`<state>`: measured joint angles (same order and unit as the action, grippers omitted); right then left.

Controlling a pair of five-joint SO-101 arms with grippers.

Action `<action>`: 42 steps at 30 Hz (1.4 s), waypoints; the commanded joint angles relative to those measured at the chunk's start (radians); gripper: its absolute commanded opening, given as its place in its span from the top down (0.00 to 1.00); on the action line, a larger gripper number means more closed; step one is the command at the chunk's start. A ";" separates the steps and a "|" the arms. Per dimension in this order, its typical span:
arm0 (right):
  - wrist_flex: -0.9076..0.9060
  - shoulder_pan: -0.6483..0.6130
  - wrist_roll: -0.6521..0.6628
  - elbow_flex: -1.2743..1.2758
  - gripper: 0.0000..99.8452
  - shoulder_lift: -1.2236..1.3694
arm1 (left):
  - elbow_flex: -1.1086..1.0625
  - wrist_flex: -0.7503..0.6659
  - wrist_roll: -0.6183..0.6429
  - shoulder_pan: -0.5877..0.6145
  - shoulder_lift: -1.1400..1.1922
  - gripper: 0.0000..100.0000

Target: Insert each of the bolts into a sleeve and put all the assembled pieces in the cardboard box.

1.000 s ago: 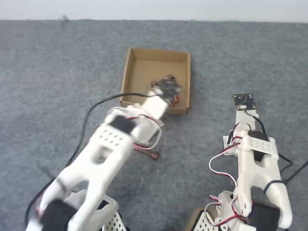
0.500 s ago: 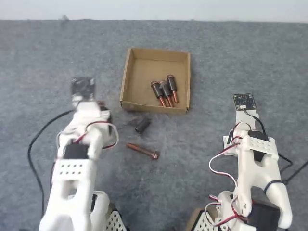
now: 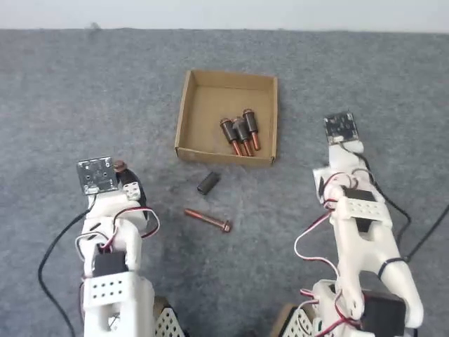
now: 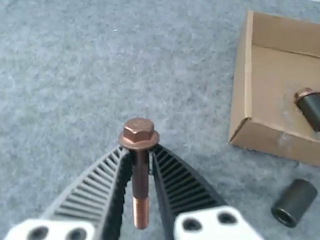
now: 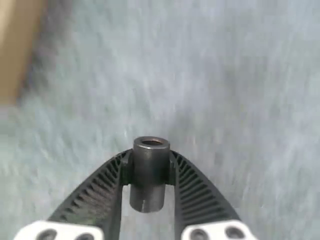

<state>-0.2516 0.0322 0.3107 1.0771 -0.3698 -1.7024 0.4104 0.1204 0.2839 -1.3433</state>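
My left gripper [image 4: 139, 150] is shut on a copper bolt [image 4: 138, 165], whose hex head sticks out past the fingertips. In the high view that bolt's head [image 3: 119, 166] shows beside the left arm's camera, left of the cardboard box [image 3: 184, 105]. My right gripper [image 5: 150, 157] is shut on a black sleeve [image 5: 150, 172] with its bore facing outward, above the carpet to the right of the box. Three assembled pieces [image 3: 238, 132] lie in the box. A loose sleeve [image 3: 208, 182] and a loose bolt [image 3: 207, 220] lie on the carpet in front of the box.
Grey carpet [image 3: 84, 84] covers the table. The box corner [image 4: 265, 137] and the loose sleeve [image 4: 295, 202] lie to the right of the left gripper. A box edge [image 5: 15, 45] shows off to one side in the right wrist view. The right arm [image 3: 358, 210] stands right of the box.
The left arm has pulled back from over the box to the near left of the table. The right arm has shifted forward and slightly toward the box.
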 commanded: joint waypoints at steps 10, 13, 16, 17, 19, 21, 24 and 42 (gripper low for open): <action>0.570 -0.185 0.008 0.032 0.99 -0.050 | 0.012 0.084 0.003 0.006 -0.089 0.99; 0.647 -0.219 0.008 0.029 0.99 -0.042 | 0.012 0.084 0.003 0.005 -0.089 0.99; 0.762 -0.263 0.006 0.011 0.99 0.025 | 0.012 0.084 0.003 0.005 -0.089 0.99; 0.806 -0.277 0.006 0.002 0.99 0.064 | 0.012 0.084 0.003 0.005 -0.089 0.99; 0.891 -0.305 0.006 -0.021 0.99 0.145 | 0.012 0.084 0.003 0.005 -0.089 0.99; 0.987 -0.318 0.006 -0.051 0.99 0.222 | 0.012 0.084 0.003 0.005 -0.089 0.99; 1.136 -0.331 -0.003 -0.097 0.99 0.326 | 0.012 0.084 0.003 0.005 -0.089 0.99; 1.205 -0.509 -0.468 -0.069 0.99 0.464 | 0.012 0.081 0.003 0.003 -0.089 0.99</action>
<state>0.9283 -0.4219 -0.1450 0.9805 0.1749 -1.7024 0.4933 0.1204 0.2854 -1.4016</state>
